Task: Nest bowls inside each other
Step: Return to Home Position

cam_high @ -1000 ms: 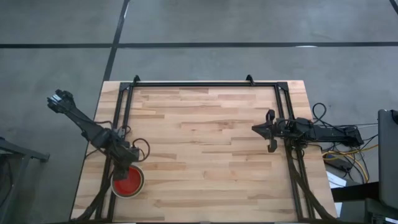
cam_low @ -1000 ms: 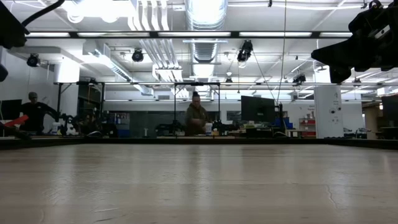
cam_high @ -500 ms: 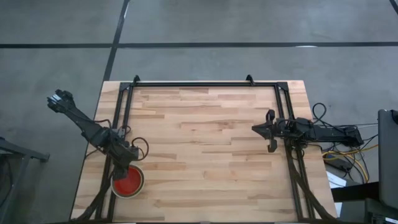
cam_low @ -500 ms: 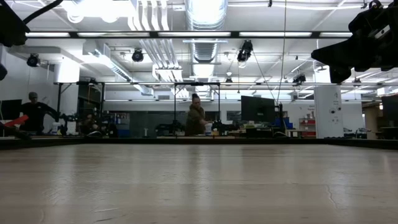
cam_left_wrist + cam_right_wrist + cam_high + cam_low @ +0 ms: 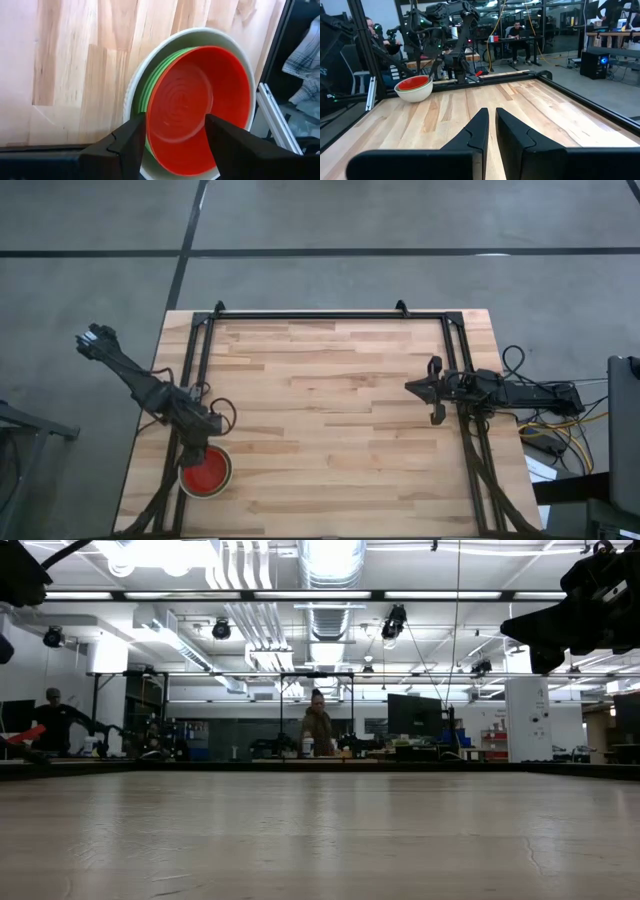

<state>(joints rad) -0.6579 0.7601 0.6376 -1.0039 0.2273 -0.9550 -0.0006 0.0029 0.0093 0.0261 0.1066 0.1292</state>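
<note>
Bright ceiling lights [image 5: 330,558] glare overhead, lighting the table [image 5: 330,380] evenly with faint shadows.

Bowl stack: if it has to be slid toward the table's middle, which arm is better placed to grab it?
Left. The left gripper hangs open over the bowl stack, fingers framing the red bowl on top; the right gripper sits shut across the table.
</note>
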